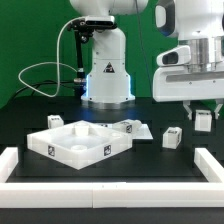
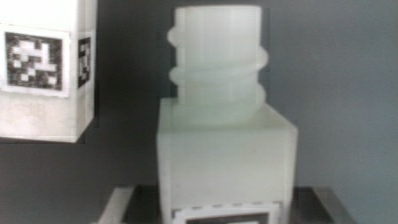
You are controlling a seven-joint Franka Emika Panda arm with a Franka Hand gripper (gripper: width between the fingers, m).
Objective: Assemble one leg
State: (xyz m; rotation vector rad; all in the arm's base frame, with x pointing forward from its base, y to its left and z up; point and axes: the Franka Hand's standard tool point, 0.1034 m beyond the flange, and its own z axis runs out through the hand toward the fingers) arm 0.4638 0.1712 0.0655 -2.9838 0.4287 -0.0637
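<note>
Two-finger gripper (image 1: 203,112) clenching small white plastic marker-tagged leg (image 1: 203,122) at right; large white square rimmed panel (image 1: 75,145) lying well apart at left.

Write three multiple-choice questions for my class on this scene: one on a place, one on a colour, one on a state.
1. Where in the exterior view is the tool?
A. at the right
B. at the left
C. in the middle

2. What colour is the table?
A. red
B. black
C. yellow

3. How does the panel sit?
A. on its edge
B. hanging from the tool
C. flat on the table

Answers:
1 A: the tool hangs at the exterior view's right, with a leg between its fingers.
2 B: the table shows black all around the white parts.
3 C: the panel lies flat on the table, well apart from the tool.
</note>
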